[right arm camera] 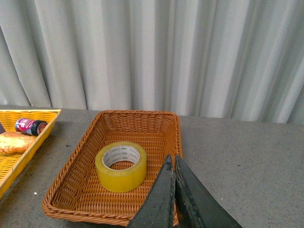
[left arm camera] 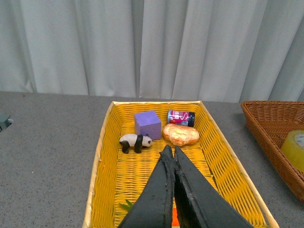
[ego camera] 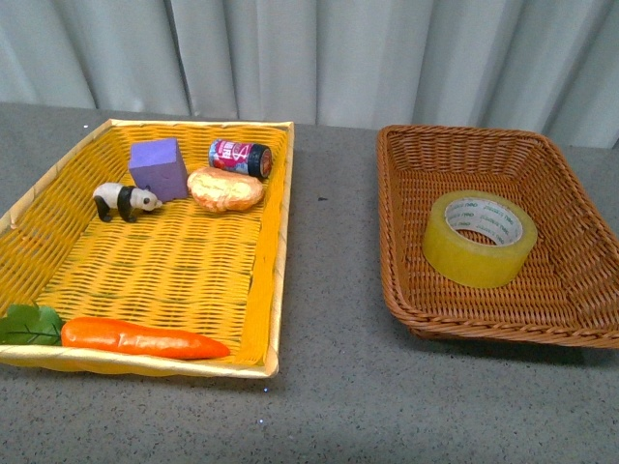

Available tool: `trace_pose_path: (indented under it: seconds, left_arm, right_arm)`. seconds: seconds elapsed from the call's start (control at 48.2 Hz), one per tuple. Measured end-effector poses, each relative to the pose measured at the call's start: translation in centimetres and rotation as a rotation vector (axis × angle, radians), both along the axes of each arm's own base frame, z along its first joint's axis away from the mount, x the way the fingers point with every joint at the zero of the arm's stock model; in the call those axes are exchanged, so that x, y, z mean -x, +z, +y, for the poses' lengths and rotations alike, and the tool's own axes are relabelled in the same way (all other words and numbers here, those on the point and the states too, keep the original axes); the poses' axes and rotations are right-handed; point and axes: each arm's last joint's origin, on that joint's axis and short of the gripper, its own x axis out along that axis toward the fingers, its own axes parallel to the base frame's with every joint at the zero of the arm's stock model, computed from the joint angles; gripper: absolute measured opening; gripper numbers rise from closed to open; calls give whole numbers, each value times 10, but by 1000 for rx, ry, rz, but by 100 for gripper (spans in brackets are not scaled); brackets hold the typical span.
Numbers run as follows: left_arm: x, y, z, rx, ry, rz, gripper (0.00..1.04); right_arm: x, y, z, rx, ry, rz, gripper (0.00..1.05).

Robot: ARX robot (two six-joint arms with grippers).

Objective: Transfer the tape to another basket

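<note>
The tape, a yellowish roll with a white printed core, lies flat inside the brown wicker basket at the right of the table. It also shows in the right wrist view, in the same basket. My right gripper is shut and empty, above the basket's near right rim, beside the tape. My left gripper is shut and empty, above the shallow yellow tray. The tape's edge and the basket show in the left wrist view. Neither arm shows in the front view.
The yellow tray at the left holds a purple cube, a toy panda, a small can, a bread roll and a carrot. A grey curtain hangs behind the grey table.
</note>
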Motion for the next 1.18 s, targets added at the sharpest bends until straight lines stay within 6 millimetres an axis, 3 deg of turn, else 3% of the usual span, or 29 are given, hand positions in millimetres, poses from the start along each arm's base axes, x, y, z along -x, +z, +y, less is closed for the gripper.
trace_pose_path:
  seconds: [0.145, 0.456, 0.519, 0.664, 1.182]
  left_arm:
    - [0, 0, 0, 0, 0, 1, 4]
    - [0, 0, 0, 0, 0, 1, 56]
    - [0, 0, 0, 0, 0, 1, 72]
    - [0, 0, 0, 0, 0, 1, 98]
    - [0, 0, 0, 0, 0, 1, 98]
  right_arm:
    - [0, 0, 0, 0, 0, 1, 1]
    - [0, 0, 0, 0, 1, 0, 52]
    - [0, 0, 0, 0, 0, 0, 68]
    - [0, 0, 0, 0, 0, 1, 94]
    - [0, 0, 0, 0, 0, 1, 96]
